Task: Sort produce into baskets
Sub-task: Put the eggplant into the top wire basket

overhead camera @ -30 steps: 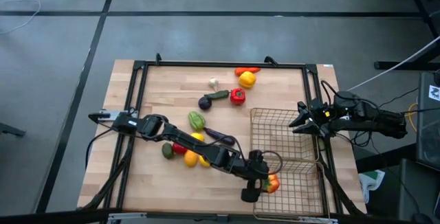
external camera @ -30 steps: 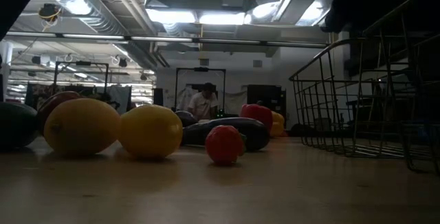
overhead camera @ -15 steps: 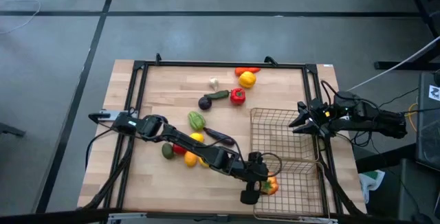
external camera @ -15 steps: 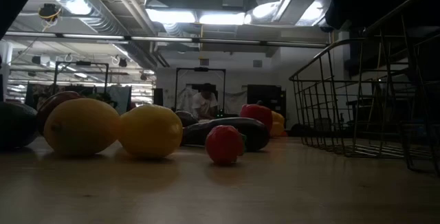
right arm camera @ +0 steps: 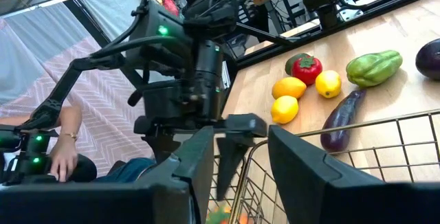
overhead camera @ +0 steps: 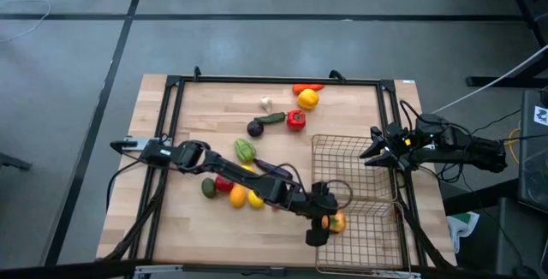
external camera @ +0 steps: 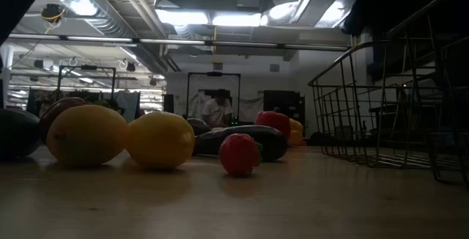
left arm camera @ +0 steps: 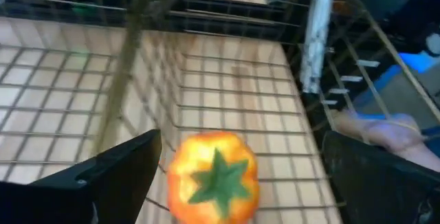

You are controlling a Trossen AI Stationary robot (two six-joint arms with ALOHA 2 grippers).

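Person (external camera: 217, 109) — low view and both wrist views.

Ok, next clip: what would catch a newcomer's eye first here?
The left hand hangs open over the near basket, an orange-yellow tomato lying on the mesh between its fingers. Loose produce is scattered over the wooden table beside the left arm. The right hand waits at the far basket's right edge.
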